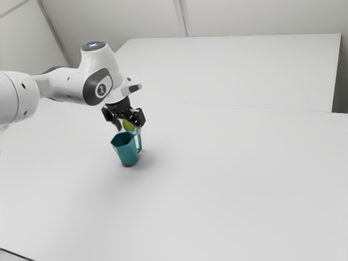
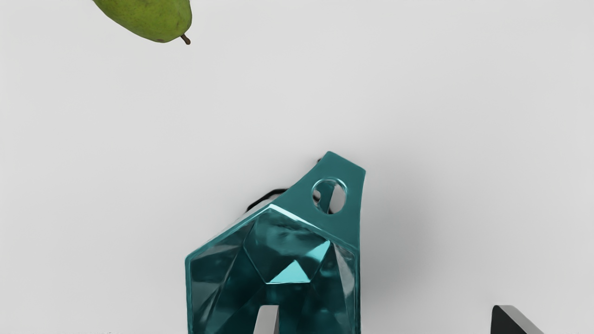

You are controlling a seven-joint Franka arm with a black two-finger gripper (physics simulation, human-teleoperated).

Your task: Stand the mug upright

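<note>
White tabletop (image 1: 234, 185) below pale wall panels (image 1: 130, 16). On it, toward the exterior view's left, a teal faceted mug (image 1: 126, 151), standing upright on its base, mouth facing up, handle (image 2: 345, 234) toward the exterior view's right. Just above, the black two-finger gripper (image 1: 129, 129), jaws spread well apart: in the wrist view, one fingertip (image 2: 267, 321) over the mug's mouth, the other out beyond its outer wall. Apart from the mug, a green fruit (image 2: 155, 18) with a short brown stem.

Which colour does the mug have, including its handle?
The mug is teal, and its handle too; the wrist view shows this best.
</note>
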